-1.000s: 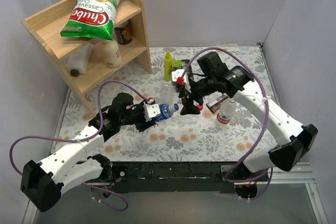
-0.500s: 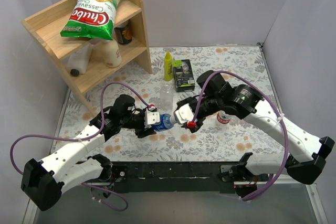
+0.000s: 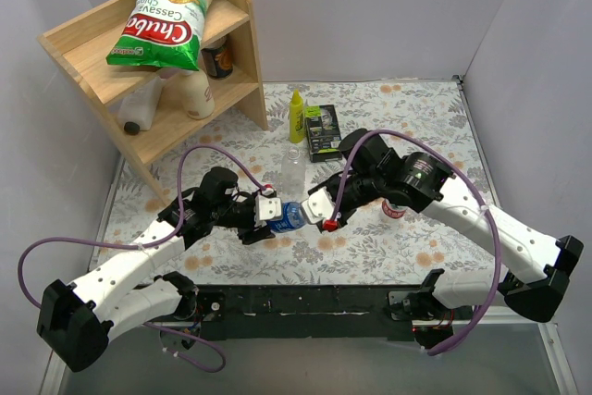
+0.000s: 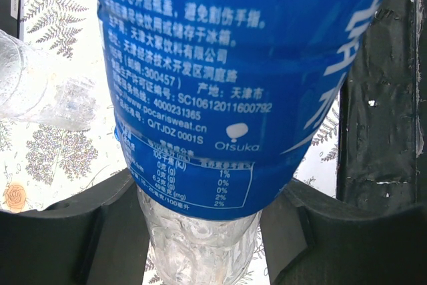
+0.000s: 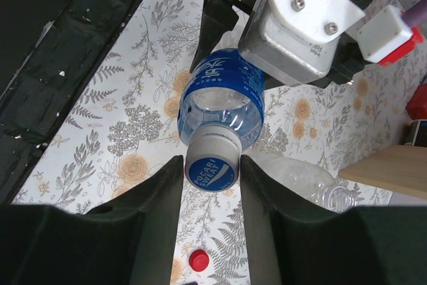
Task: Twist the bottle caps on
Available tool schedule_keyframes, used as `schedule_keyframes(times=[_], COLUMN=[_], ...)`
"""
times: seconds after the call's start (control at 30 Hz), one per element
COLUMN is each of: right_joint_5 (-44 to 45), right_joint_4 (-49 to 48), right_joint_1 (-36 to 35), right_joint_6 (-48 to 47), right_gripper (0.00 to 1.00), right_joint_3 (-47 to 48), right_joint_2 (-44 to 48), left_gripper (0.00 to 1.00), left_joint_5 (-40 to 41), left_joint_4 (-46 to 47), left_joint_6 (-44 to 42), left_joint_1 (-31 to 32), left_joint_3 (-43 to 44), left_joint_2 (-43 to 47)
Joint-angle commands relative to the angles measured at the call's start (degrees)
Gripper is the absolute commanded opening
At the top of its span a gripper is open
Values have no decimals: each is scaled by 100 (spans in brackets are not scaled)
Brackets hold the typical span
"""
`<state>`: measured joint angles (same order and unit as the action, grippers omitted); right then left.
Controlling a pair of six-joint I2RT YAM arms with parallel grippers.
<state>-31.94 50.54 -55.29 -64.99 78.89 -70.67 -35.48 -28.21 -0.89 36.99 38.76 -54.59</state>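
Floral surface (image 5: 127,138) lies below. Left fingers (image 4: 380,131) clamp the blue-labelled bottle (image 5: 223,91) sideways; its white cap (image 5: 212,165) sits squeezed between the right fingers (image 5: 143,218), touching both.

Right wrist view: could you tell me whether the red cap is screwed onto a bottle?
No, the red cap lies loose and alone on the flowered table.

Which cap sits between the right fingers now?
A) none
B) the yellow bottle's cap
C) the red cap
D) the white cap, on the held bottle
D: the white cap sits on the bottle between the fingers of the right gripper; the red cap lies on the table.
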Motion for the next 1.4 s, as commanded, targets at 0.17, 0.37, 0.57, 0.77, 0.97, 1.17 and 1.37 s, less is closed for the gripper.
schedule_keyframes(times=[0.17,0.37,0.57,0.77,0.97,1.17,1.37], right_joint_5=[118,-84,-14,-14,-181,-66,-13], right_joint_4=[-176,-326,-695,-1186,-1407,-1521,-2618], right_joint_1=[-52,18,62,176,580,615,791], right_joint_6=[451,2293,3036,3817,5443,5340,5190], right_gripper=[17,1,1,1,1,1,54], right_joint_3=[-59,205,100,118,232,329,-118], right_joint_2=[-69,-342,-228,-175,-429,-570,-26], left_gripper=[0,0,0,0,0,0,0], left_joint_5=[-169,217,218,121,1217,1528,394], left_joint_4=[175,676,738,948,1615,1801,1731], left_joint_6=[-35,325,414,923,1423,2038,2461], left_joint_1=[10,10,10,1,1,-86,-263], left_joint_3=[167,70,9,-193,-369,-334,-396], left_joint_2=[62,176,212,370,458,422,756])
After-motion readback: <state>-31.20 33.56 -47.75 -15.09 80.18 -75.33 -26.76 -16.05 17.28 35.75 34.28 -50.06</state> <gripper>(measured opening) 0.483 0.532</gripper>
